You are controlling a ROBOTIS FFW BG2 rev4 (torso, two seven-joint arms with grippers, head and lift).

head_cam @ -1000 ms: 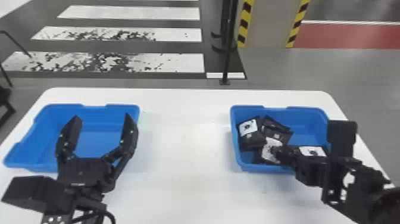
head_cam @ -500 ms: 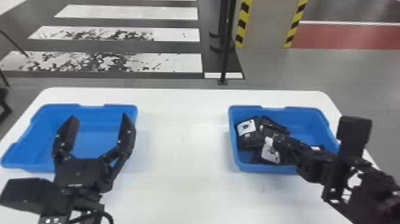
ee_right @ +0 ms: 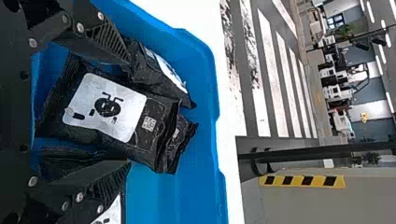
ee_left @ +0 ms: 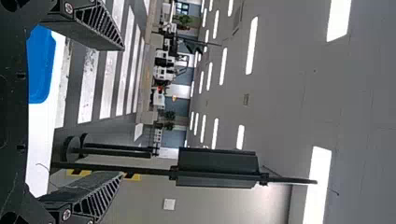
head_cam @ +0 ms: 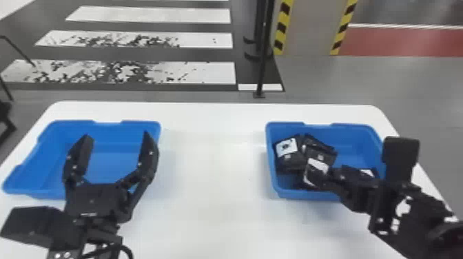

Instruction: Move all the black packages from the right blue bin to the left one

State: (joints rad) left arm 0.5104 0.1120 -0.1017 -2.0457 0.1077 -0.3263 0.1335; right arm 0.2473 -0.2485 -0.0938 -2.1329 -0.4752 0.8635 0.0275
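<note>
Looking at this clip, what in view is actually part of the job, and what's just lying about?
Part of the job:
- black packages
- right blue bin, the source
- left blue bin, the destination
- right claw
- left claw

Just surroundings:
- dark pole
- pillar with yellow-and-black edges
- crosswalk

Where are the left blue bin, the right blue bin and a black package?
Left blue bin (head_cam: pixel 115 162): head view, on its bare floor.
Right blue bin (head_cam: pixel 348 132): head view, inside of its far wall.
Black package (ee_right: pixel 112 112): right wrist view, on its white label.
</note>
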